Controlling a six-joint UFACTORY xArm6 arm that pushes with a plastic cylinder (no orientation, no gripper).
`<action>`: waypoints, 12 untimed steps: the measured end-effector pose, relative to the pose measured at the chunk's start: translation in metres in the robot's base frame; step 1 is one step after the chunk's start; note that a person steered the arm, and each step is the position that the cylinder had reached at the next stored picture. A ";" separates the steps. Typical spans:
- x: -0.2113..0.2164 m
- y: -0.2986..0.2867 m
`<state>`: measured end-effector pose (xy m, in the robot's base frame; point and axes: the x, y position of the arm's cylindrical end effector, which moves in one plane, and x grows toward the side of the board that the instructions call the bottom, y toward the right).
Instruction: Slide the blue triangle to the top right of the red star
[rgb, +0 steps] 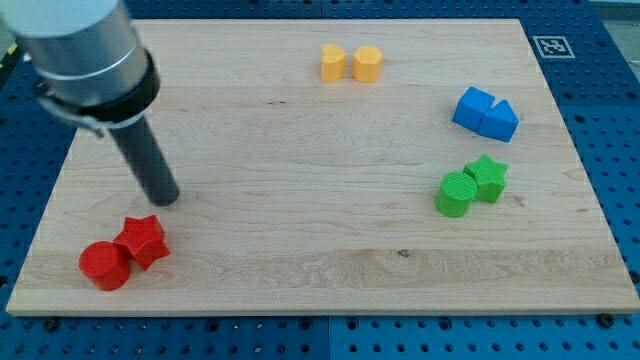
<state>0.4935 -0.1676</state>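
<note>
While your blue triangle (500, 121) sits far toward the view's right of the red star (142, 240), touching a blue cube (473, 107), you have nothing pressed against it. You'll find my tip (167, 200) just above the red star and apart from it; it is a bare rod, holding nothing. A red cylinder (104, 266) touches the star's lower left. Well right of the star, a green cylinder (456, 194) touches a green star (488, 177); two yellow blocks (350, 63) stand together on the wooden board (300, 140).

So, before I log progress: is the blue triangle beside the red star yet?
No. The blue triangle sits far right; the red star lies bottom left, just below my tip.
</note>
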 end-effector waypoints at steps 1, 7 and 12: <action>-0.051 0.034; -0.142 0.422; -0.062 0.361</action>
<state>0.4312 0.1935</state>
